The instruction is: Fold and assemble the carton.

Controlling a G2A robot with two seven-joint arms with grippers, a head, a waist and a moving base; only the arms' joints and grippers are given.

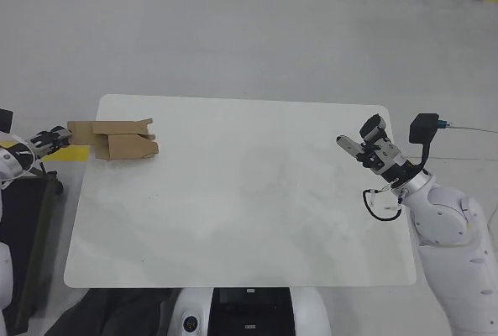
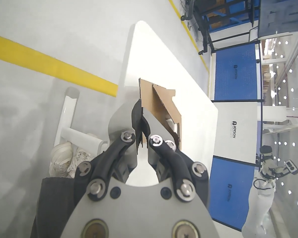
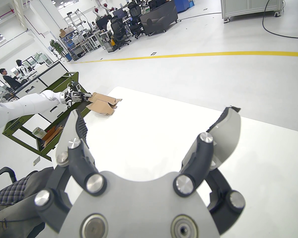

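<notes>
Pinches flat carton (image 1: 118, 140) by its edge with left gripper (image 1: 62, 136) at table (image 1: 249, 210) far-left corner, holds right gripper (image 1: 358, 134) spread wide near right edge; best to drag carton inward, low and steady, within reach of both

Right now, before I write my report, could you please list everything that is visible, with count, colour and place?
carton: one, brown, flattened, at the table's far corner on the robot's left, one end past the edge
table: one, white, in front of the robot
cart: one, green, on the floor beside the table, on the robot's left
floor lines: at least two, yellow, on the grey floor around the table
left tool: one, black fingers, shut on the carton's overhanging end
right tool: one, black and grey, open and holding nothing, above the table near its right edge
</notes>
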